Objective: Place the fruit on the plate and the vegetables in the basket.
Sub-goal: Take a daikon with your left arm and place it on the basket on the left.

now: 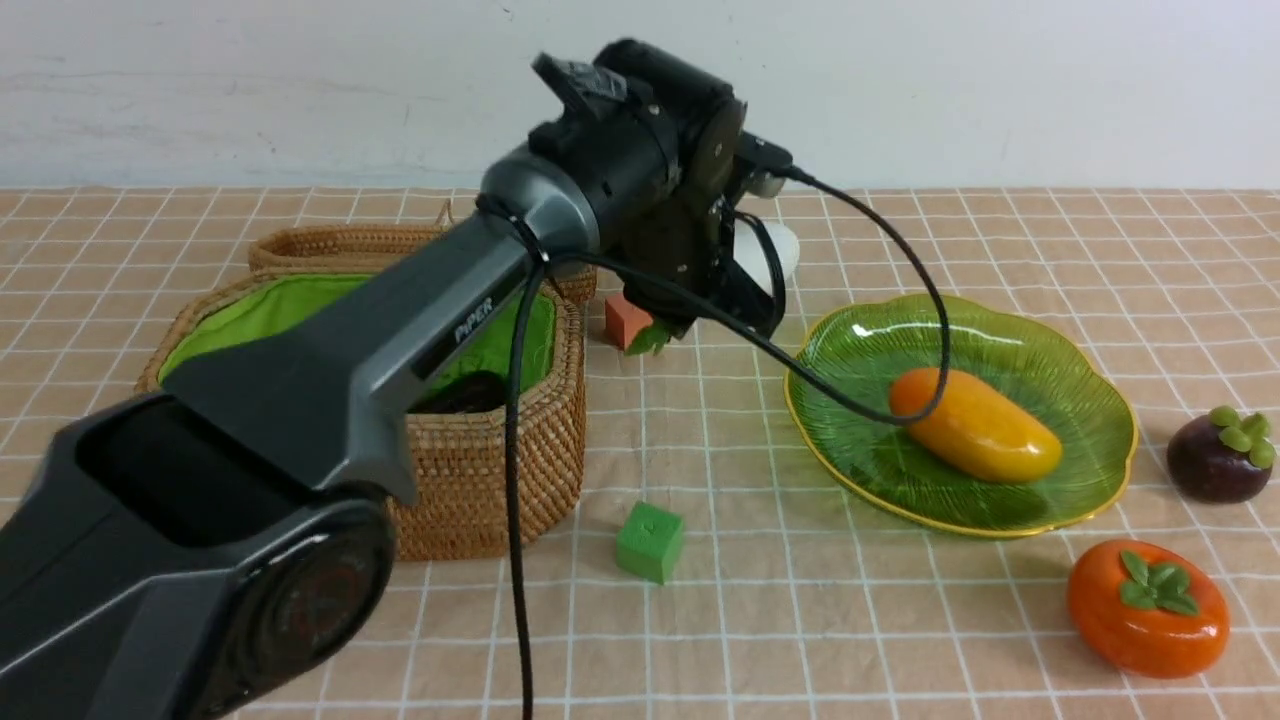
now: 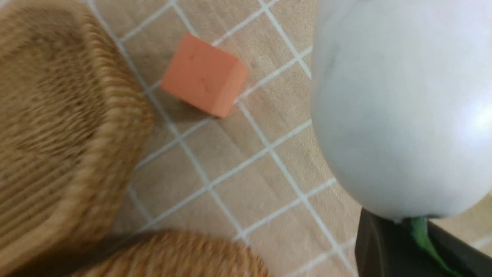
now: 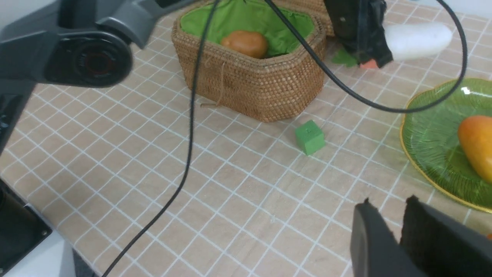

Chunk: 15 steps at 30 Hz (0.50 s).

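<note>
My left gripper (image 1: 725,290) is shut on the leafy end of the white radish (image 1: 783,250) and holds it above the cloth, between the wicker basket (image 1: 480,480) and the green plate (image 1: 860,360). The left wrist view shows the radish (image 2: 396,107) close up, with its green stalk between the jaws. The mango (image 1: 975,425) lies on the plate. The mangosteen (image 1: 1215,455) and persimmon (image 1: 1148,605) sit on the cloth to the plate's right. The potato (image 3: 244,43) lies in the basket, beside a dark shape (image 1: 470,392). My right gripper (image 3: 388,209) is partly open and empty, near the plate's (image 3: 430,142) front edge.
An orange cube (image 1: 625,318) lies under the left gripper, close to the basket's open lid (image 1: 350,245). A green cube (image 1: 650,540) sits in front of the basket. The left arm's cable hangs across the plate and the basket front.
</note>
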Each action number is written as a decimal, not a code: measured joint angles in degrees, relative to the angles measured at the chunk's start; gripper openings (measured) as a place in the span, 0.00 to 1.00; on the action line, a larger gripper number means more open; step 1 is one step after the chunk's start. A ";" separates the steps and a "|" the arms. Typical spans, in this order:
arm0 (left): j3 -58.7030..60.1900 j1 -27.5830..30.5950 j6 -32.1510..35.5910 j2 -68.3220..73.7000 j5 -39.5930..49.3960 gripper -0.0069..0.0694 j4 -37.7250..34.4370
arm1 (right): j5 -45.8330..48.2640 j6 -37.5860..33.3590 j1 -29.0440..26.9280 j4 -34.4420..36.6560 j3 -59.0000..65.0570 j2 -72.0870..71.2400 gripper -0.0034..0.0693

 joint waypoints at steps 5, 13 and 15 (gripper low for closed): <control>2.31 0.00 4.63 -7.94 2.07 0.07 -1.07 | -5.63 0.00 0.00 -1.10 0.00 0.00 0.24; 26.77 0.69 21.43 -31.65 2.07 0.07 6.49 | -7.60 -0.06 0.00 -1.64 -0.11 0.00 0.24; 31.53 1.43 23.41 -34.91 2.07 0.07 7.05 | -7.66 -0.36 0.00 -1.64 -0.11 0.00 0.24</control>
